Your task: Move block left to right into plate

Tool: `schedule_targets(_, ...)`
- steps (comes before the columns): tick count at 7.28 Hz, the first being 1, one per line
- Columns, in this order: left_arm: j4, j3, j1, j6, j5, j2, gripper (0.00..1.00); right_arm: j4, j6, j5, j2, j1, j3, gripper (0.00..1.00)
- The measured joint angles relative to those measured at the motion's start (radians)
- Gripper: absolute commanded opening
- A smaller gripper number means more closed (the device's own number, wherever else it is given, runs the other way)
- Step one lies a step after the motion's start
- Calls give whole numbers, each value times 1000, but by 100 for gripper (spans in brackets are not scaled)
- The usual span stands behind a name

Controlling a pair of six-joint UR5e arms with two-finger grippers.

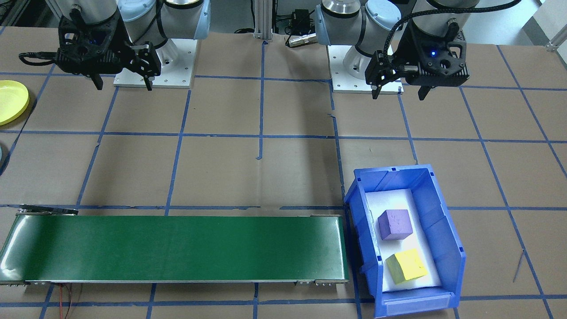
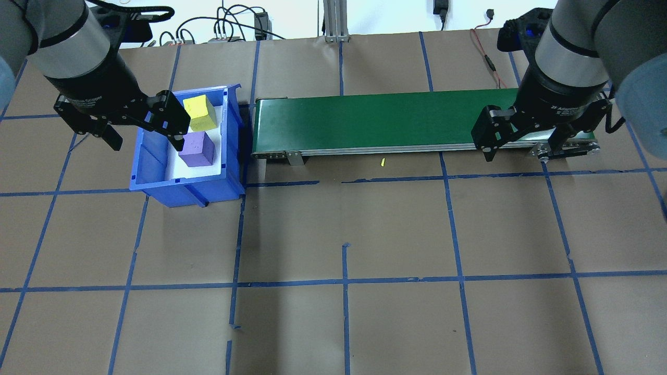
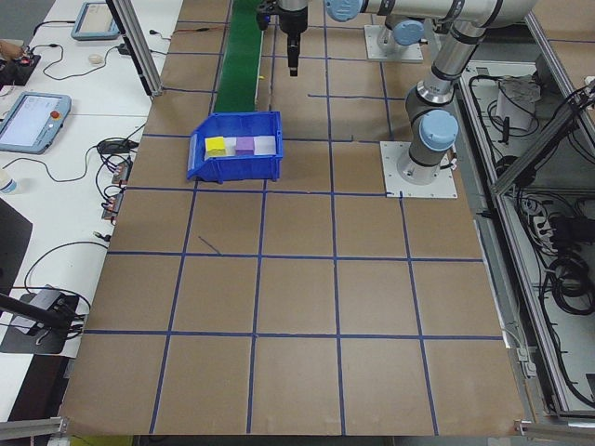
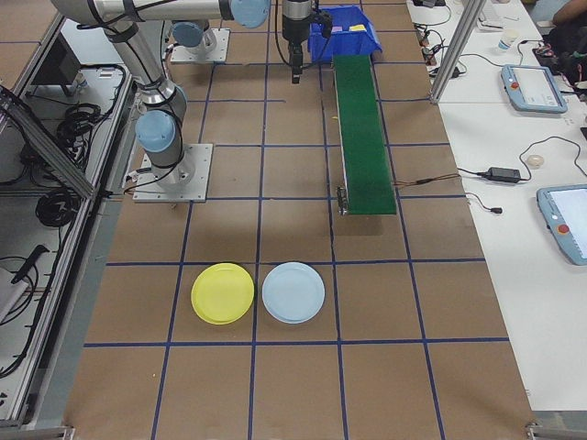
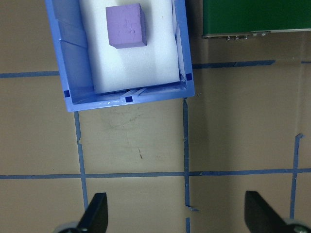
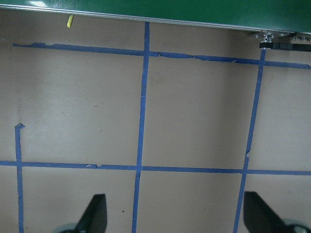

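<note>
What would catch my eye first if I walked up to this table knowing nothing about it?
Probably the bright blue bin on the brown table, with a purple block and a yellow block sitting inside. Right beside it runs a long green belt. Beyond its far end lie a yellow plate and a pale blue plate, side by side.

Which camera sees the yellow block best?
The front-facing view: the yellow block is big and unblocked in the blue bin. Overhead it's smaller beside the left gripper; the left view shows it tiny; the wrist views miss it.
</note>
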Motion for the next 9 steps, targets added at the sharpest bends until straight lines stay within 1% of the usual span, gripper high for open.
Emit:
schedule_targets(5, -1, -9, -9, 7, -2, 3, 100, -1, 0, 0, 3, -1, 1, 100)
schedule_targets(6, 9, -6, -3, 9, -14, -3, 100, -1, 0, -1, 3, -2, 1, 100)
schedule_targets(7, 31, 5, 15, 9, -33, -27, 100, -2, 0, -2, 4, -2, 1, 100)
schedule_targets(8, 90, 11, 43, 13, -46, -84, 100, -2, 0, -2, 6, -2, 1, 100)
schedule_targets(9, 192, 18, 71, 14, -56, -174, 100, -3, 0, -2, 7, -2, 0, 100)
